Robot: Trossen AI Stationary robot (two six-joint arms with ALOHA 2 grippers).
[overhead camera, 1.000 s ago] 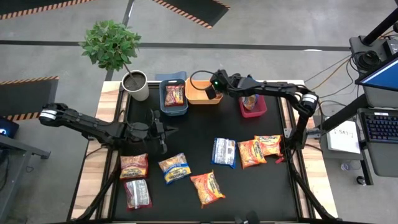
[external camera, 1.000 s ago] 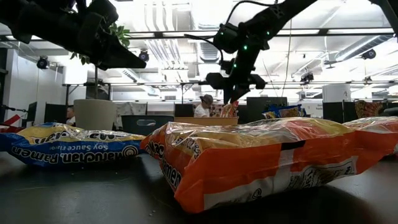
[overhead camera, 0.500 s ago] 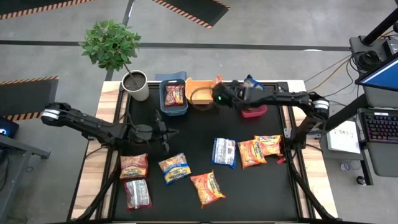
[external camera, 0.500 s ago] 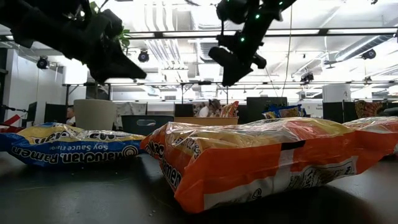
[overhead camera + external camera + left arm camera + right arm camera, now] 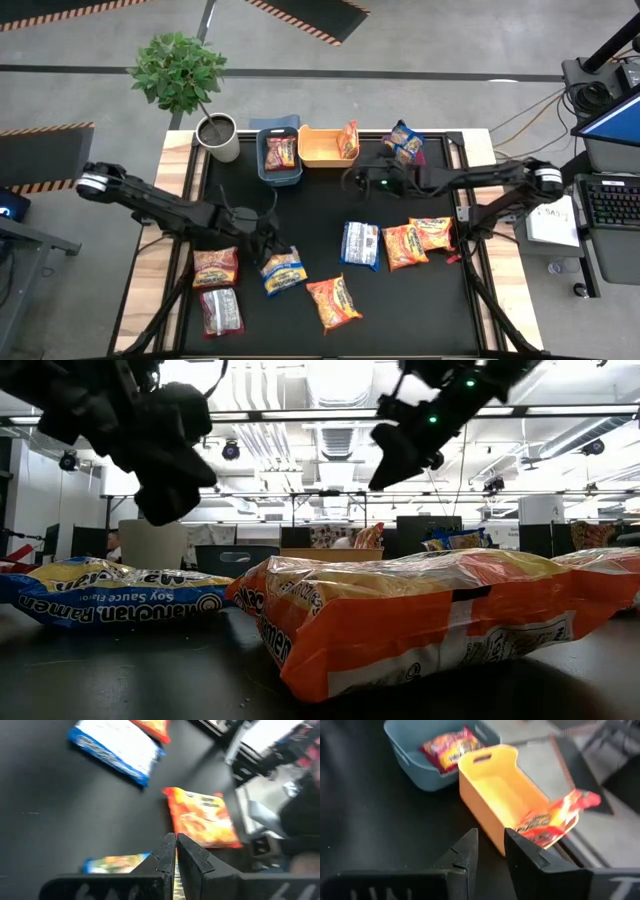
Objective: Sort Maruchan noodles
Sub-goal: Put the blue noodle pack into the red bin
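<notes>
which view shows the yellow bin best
The right wrist view: the yellow bin is large in mid-frame, an orange packet leaning over its end. The high view shows it small beside the blue bin. The low view shows only its rim.

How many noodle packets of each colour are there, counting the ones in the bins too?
Orange packets: 4
Blue packets: 3
Dark red packets: 3
Total: 10

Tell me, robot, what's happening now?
Left tool shut, over blue packet. Right tool empty, near yellow bin. Orange packet perched on its rim.
</notes>
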